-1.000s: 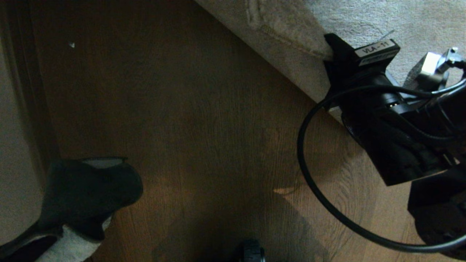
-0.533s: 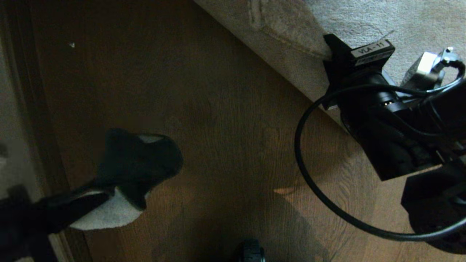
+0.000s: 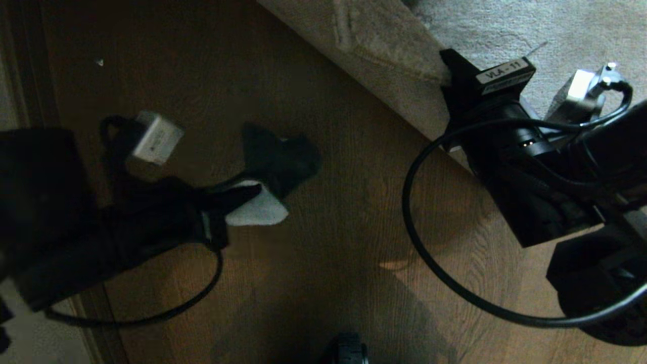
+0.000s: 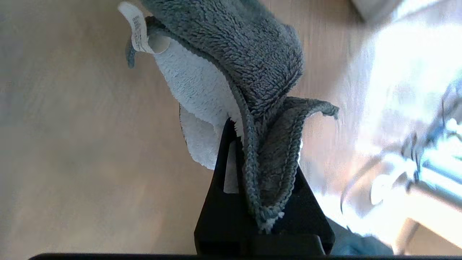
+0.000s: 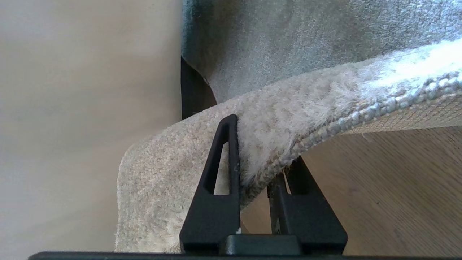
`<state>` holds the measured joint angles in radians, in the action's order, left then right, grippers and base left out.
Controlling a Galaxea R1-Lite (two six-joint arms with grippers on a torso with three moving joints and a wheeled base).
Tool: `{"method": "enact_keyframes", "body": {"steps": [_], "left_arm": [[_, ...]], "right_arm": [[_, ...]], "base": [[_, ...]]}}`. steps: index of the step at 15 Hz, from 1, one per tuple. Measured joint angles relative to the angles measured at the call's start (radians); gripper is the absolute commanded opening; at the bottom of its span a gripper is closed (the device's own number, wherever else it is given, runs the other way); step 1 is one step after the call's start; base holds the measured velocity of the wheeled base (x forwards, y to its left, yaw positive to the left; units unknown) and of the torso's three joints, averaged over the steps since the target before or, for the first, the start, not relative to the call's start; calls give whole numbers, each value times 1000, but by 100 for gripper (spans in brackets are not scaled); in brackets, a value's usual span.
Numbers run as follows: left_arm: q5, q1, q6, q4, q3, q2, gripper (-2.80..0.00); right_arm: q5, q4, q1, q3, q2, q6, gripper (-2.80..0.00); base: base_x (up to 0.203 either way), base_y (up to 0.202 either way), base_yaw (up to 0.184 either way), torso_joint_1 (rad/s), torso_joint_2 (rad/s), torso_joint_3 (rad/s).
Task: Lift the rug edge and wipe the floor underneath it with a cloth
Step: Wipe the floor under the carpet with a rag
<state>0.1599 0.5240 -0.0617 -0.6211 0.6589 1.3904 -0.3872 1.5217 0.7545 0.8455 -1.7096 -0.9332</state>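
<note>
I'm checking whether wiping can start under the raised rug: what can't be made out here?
- Floor under the lifted rug edge: in the head view the right gripper and arm cover it.
- Whether the cloth touches the floor: head view is too dark; left wrist view shows it only in the left gripper.
- Rug's full extent: cut off by picture edges.

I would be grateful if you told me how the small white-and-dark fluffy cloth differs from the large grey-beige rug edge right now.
The cloth is small and two-toned, white and dark; the rug edge belongs to a much larger, uniformly grey-beige piece. The cloth dangles wholly from the left gripper above the floor; the rug edge is only pinched up locally by the right gripper. Both are soft textiles clamped between black fingers.
</note>
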Motion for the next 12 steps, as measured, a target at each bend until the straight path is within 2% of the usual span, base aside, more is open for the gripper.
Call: {"method": "enact_keyframes", "body": {"steps": [3,8,12], "left_arm": [[-40,26,-24,-149,65,158,-280],[-178,29,-77,-327,202,363,-280],[-185,-36,-76,-436,313,451,-280]], "right_arm": [[1,0,-13,1,-1,-2,-280],[1,1,-35,1,-2,-3,-280],[1,1,-50,1,-1,-4,-280]], "base": [[0,0,0,0,0,0],[0,0,0,0,0,0],[0,0,0,0,0,0]]}}
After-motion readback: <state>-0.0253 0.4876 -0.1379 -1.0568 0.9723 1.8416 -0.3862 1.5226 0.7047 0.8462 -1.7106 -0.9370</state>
